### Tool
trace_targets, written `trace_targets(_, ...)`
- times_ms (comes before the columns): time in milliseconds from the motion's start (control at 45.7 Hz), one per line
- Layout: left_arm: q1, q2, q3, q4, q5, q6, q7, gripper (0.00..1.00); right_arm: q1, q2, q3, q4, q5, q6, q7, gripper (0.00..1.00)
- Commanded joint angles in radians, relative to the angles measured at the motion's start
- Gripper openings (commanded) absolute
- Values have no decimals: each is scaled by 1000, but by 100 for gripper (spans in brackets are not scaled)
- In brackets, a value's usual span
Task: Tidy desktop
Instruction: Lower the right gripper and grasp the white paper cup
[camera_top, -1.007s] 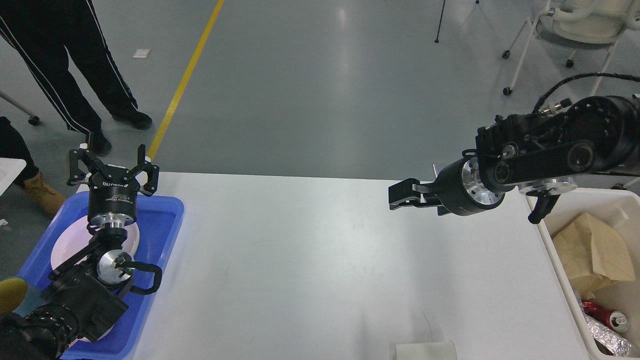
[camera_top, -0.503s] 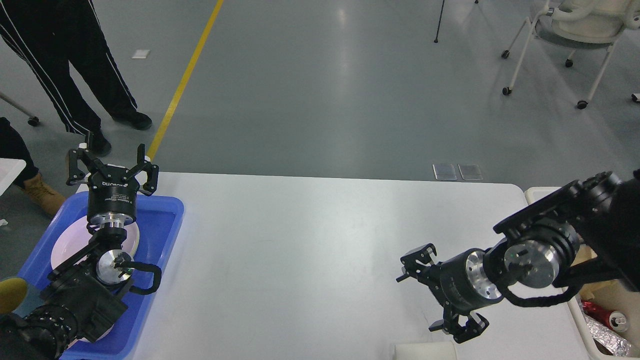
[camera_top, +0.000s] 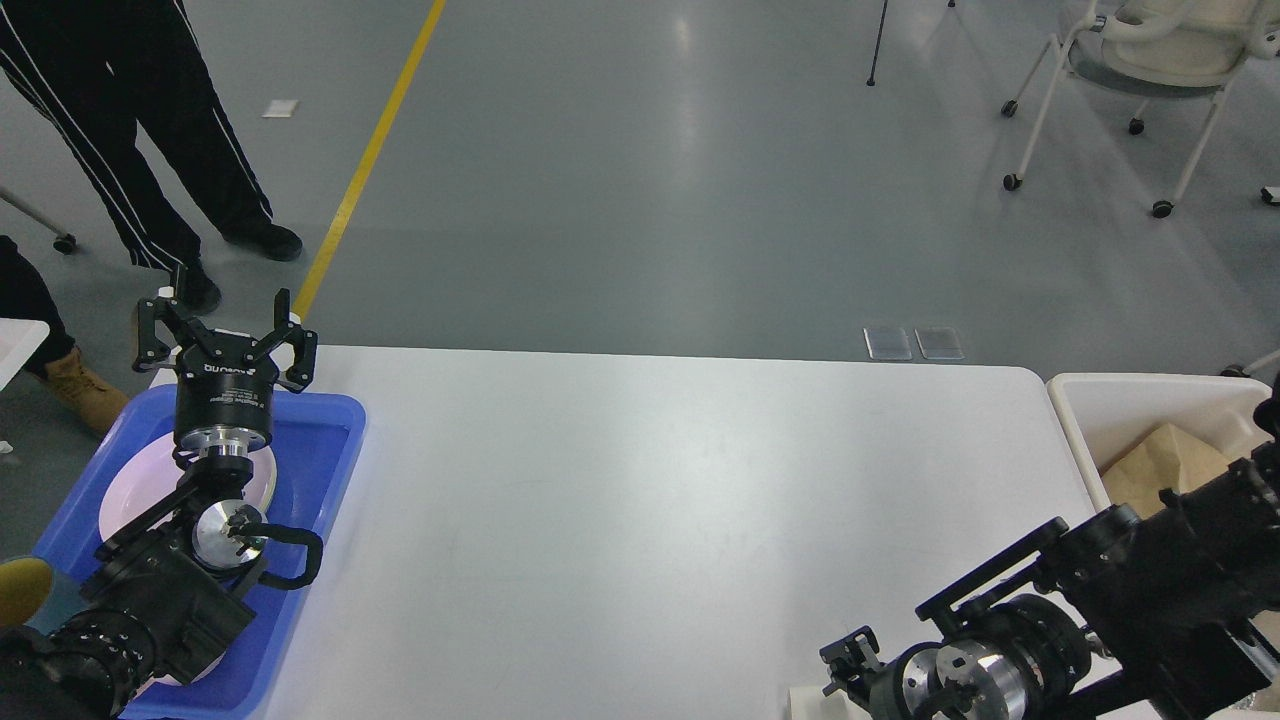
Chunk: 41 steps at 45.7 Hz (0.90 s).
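The desktop (camera_top: 640, 500) is a large white tabletop with rounded corners, and its middle is bare. My left gripper (camera_top: 225, 322) is open and empty, pointing nearly level away from me over the far end of a blue tray (camera_top: 345, 440) at the table's left edge. A white plate (camera_top: 135, 485) lies in the tray, partly hidden by my left arm. My right gripper (camera_top: 848, 668) is low at the near right edge of the table. Its round wrist and part of its fingers show, and the rest is cut off by the view's bottom edge.
A cream bin (camera_top: 1110, 395) with brown paper (camera_top: 1160, 465) stands beside the table's right end. A small white object (camera_top: 805, 702) sits at the near edge by my right gripper. A person's legs (camera_top: 150, 130) stand far left, and a wheeled chair (camera_top: 1130, 60) far right.
My right arm has swung down from above the table's far right to the near right edge, and its gripper opened on the way. My left arm has not moved.
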Motion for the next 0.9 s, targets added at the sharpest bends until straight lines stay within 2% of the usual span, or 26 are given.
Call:
trace_targets(0, 0, 0, 0, 0, 0, 0, 0, 97, -45, 0, 40, -37, 0, -24, 0, 100)
trace_targets(284, 0, 0, 0, 0, 0, 0, 0, 97, -173, 4, 155, -124, -3, -139, 1, 100)
trace_targets(350, 0, 0, 0, 0, 0, -1, 0, 97, -181, 4, 158, -135, -5, -142, 1, 94)
trace_targets(372, 0, 0, 0, 0, 0, -1, 0, 97, -183, 4, 160, -137, -5, -142, 3, 88)
trace_targets(394, 0, 0, 0, 0, 0, 0, 0, 97, -183, 4, 163, -137, -6, -142, 3, 75)
trace_targets(459, 0, 0, 0, 0, 0, -1, 0, 97, -184, 4, 169, -141, -13, -143, 3, 4)
trace_targets(481, 0, 0, 0, 0, 0, 0, 0, 97, -184, 6, 169, -146, -13, -145, 3, 0)
trace_targets(875, 0, 0, 0, 0, 0, 0, 0, 97, -166, 13, 170, -146, -36, -168, 3, 0)
